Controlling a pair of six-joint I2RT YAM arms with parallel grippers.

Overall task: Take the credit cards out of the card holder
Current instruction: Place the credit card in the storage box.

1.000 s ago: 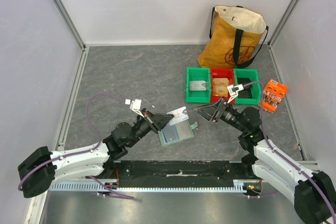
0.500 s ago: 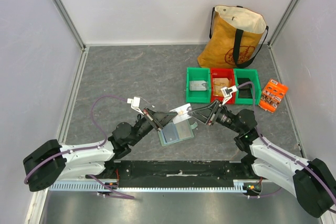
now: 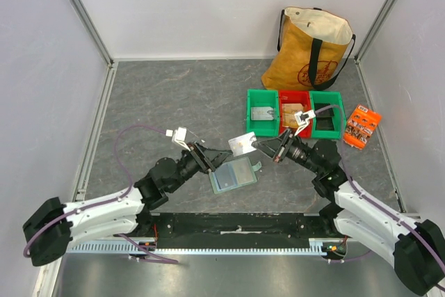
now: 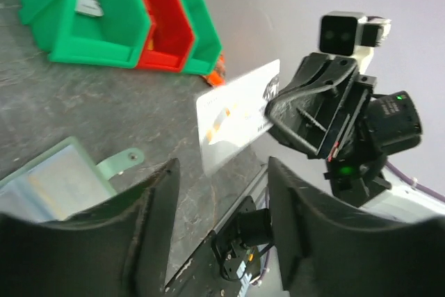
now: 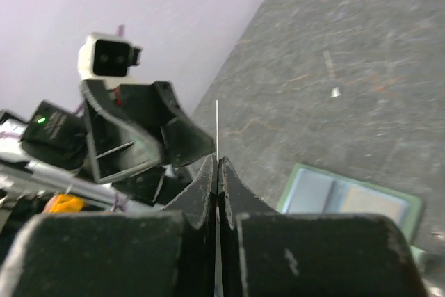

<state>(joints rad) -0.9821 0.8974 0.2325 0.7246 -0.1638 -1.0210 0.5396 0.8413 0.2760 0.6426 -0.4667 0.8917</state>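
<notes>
The pale-green card holder (image 3: 233, 175) lies open on the table between the arms, its blue-grey pockets up; it also shows as card holder (image 4: 52, 180) and card holder (image 5: 348, 201). A white credit card (image 3: 242, 144) hangs above the table. My right gripper (image 3: 260, 146) is shut on its right edge. In the left wrist view the credit card (image 4: 233, 117) faces me, pinched by the right gripper (image 4: 278, 113). The right wrist view shows the credit card (image 5: 217, 130) edge-on between my shut right gripper (image 5: 217, 165). My left gripper (image 3: 211, 160) stands open, just left of the card, holding nothing; its fingers (image 4: 149, 220) frame an empty gap.
Three bins stand in a row at the back right: a green bin (image 3: 250, 124) with a grey card, a red bin (image 3: 294, 130) with a tan one, a green bin (image 3: 339, 124) with a dark one. A tan tote bag (image 3: 313, 50) and an orange packet (image 3: 363, 126) lie nearby.
The white card has passed from my left gripper to my right one. The right jaws shut on it, and the left jaws opened.
</notes>
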